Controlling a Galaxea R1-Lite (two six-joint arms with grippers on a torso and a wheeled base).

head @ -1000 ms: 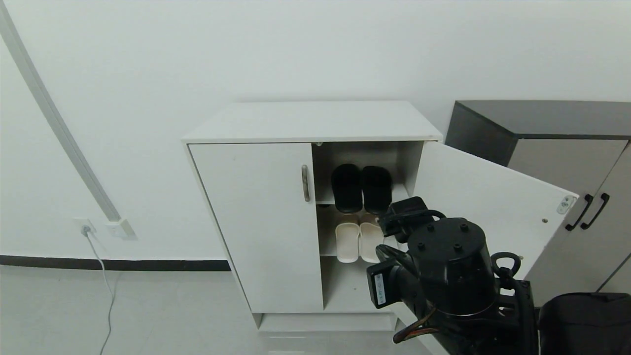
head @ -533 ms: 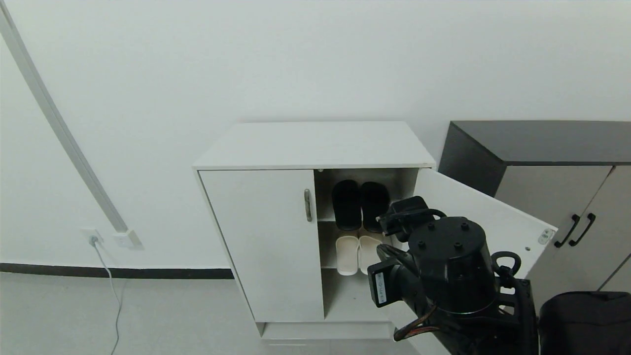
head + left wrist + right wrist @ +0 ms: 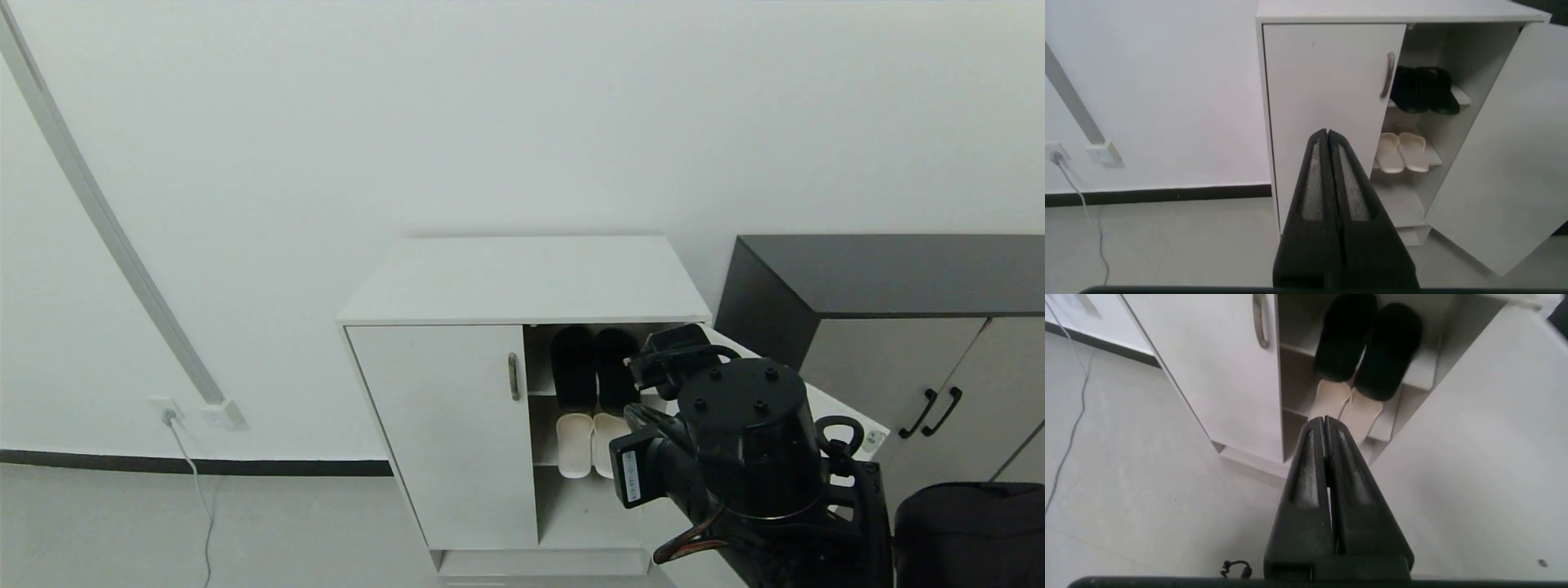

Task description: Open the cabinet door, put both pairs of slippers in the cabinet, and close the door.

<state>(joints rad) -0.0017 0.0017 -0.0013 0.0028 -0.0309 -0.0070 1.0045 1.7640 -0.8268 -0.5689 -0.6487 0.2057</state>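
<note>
The white cabinet [image 3: 522, 278] stands against the wall, its left door [image 3: 1315, 73] closed and its right door [image 3: 853, 420] swung open. A black pair of slippers [image 3: 584, 367] lies on the upper shelf, and a white pair [image 3: 575, 433] on the shelf below. My right arm [image 3: 735, 441] is in front of the open half and hides part of both pairs. My right gripper [image 3: 1324, 420] is shut on nothing and points at the slippers [image 3: 1368, 339] from a distance. My left gripper [image 3: 1327, 135] is shut and empty, well back from the closed door.
A dark grey cabinet [image 3: 898, 278] stands right beside the open door [image 3: 1503, 163]. A wall socket with a hanging cable [image 3: 167, 412] and a slanted conduit [image 3: 106, 229] are at the left. Bare floor [image 3: 1143, 482] lies before the cabinet.
The whole head picture has shifted: the cabinet now sits lower and looks smaller, so the camera has drawn back. My right arm keeps its place in the picture. The slippers have not moved.
</note>
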